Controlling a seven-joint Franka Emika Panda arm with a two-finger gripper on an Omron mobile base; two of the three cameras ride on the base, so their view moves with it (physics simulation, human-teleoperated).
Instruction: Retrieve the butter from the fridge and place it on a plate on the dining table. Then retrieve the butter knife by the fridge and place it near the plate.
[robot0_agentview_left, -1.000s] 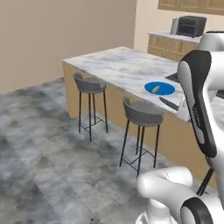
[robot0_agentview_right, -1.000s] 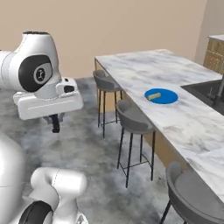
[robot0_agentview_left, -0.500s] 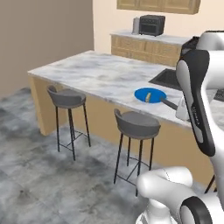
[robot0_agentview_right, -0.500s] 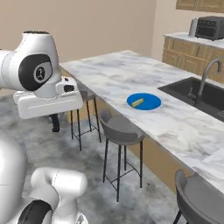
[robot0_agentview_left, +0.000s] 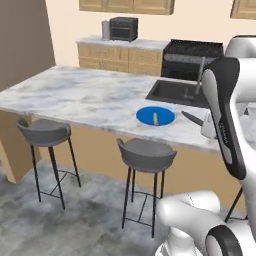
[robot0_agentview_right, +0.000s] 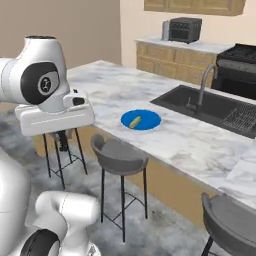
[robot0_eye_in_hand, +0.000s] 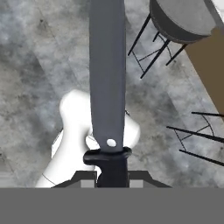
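My gripper (robot0_eye_in_hand: 112, 175) is shut on the butter knife (robot0_eye_in_hand: 107, 78), whose grey blade runs straight up the hand view from its black handle, over the floor. In the left base view the butter knife (robot0_agentview_left: 192, 118) pokes out leftward from the hand, just right of the plate. The blue plate (robot0_agentview_left: 155, 116) (robot0_agentview_right: 141, 120) lies on the marble dining table (robot0_agentview_left: 75, 95) (robot0_agentview_right: 190, 142) near its front edge, with the yellow butter (robot0_agentview_left: 155, 118) (robot0_agentview_right: 135, 121) lying on it. In the right base view my gripper (robot0_agentview_right: 63, 143) hangs off the table, left of the plate. The fridge is out of view.
Grey stools (robot0_agentview_left: 146, 153) (robot0_agentview_left: 44, 131) (robot0_agentview_right: 119, 156) (robot0_agentview_right: 230, 225) stand along the table's near side. A dark sink (robot0_agentview_left: 177, 92) (robot0_agentview_right: 210, 105) with a faucet sits behind the plate. A black stove (robot0_agentview_left: 195, 55) and a toaster oven (robot0_agentview_left: 123, 28) are on the back counter.
The whole picture has shifted as the base drove: the table and plate now sit closer and more central. The knife stays in the shut gripper.
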